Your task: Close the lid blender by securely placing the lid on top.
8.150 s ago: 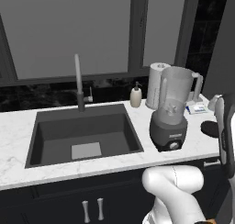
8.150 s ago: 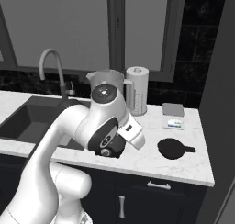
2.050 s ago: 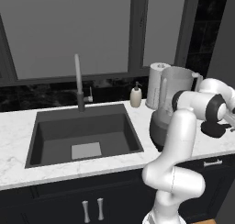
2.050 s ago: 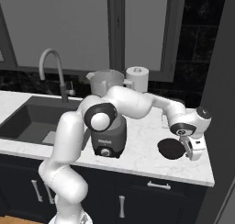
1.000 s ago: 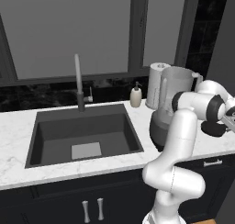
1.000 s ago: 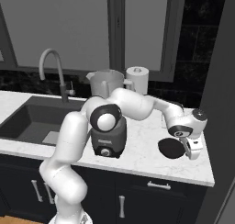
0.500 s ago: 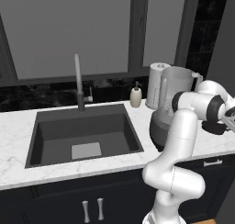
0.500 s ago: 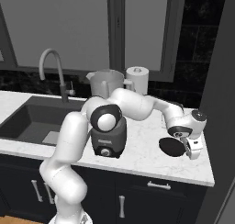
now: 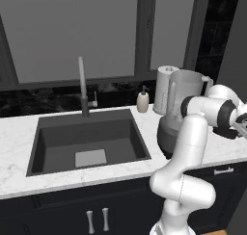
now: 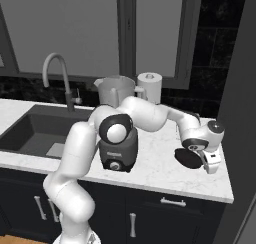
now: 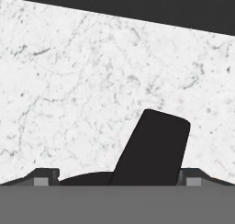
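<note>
The blender [image 10: 118,138], a clear tapered jar on a dark grey base, stands on the marble counter beside the sink with its top uncovered. It also appears behind my arm as the blender [image 9: 189,92]. The lid [image 10: 188,158], a flat black disc, lies on the counter to the blender's right. My gripper [image 10: 208,164] points down right at the lid's right edge. In the hand view the lid's black tab [image 11: 153,147] sticks up between the fingertips [image 11: 46,175], which stand wide apart on either side. The gripper [image 11: 118,177] is open and holds nothing.
A white paper towel roll [image 10: 150,87] stands behind the blender, with a small soap bottle [image 9: 143,100] next to it. The dark sink [image 9: 48,150] with its faucet [image 9: 83,87] lies to the left. The counter's front edge [image 10: 200,192] runs close by the lid.
The hand has sunk a little lower and closer to the lid over the last second. The jaws have stayed wide open; the lid has shifted and tipped a little, and the blender has not moved.
</note>
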### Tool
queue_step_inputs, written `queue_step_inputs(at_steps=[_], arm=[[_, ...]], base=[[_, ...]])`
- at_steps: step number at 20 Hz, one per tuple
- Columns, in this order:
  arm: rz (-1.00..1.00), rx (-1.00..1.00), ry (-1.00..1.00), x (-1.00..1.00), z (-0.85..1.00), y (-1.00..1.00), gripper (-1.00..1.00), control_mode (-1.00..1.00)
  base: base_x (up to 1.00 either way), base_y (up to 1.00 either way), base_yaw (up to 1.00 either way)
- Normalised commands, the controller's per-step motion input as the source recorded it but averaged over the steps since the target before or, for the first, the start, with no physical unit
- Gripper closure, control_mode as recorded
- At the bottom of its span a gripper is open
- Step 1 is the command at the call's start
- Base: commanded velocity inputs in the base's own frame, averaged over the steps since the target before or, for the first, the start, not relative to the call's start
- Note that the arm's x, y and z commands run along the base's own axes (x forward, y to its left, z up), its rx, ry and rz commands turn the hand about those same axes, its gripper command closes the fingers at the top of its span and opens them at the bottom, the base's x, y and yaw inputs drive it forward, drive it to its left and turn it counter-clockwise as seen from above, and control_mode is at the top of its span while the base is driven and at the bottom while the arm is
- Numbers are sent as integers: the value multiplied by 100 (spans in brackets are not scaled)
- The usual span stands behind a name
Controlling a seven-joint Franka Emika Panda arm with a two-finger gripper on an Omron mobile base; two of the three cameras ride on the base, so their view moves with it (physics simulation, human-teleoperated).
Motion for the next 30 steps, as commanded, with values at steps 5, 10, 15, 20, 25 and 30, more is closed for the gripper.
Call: queue_step_inputs(at_steps=[5, 10, 15, 20, 25, 30], arm=[[0, 0, 0, 0, -12, -11, -100, -100], [0, 0, 0, 0, -6, -4, -100, -100], [0, -1, 3, 6, -14, 1, -100, -100], [0, -5, 6, 16, -23, 12, 100, -100], [0, -1, 2, 3, -6, 3, 100, -100], [0, 0, 0, 0, 0, 0, 100, -100]], base=[[0, 0, 0], [0, 0, 0], [0, 0, 0], [0, 0, 0], [0, 0, 0], [0, 0, 0]])
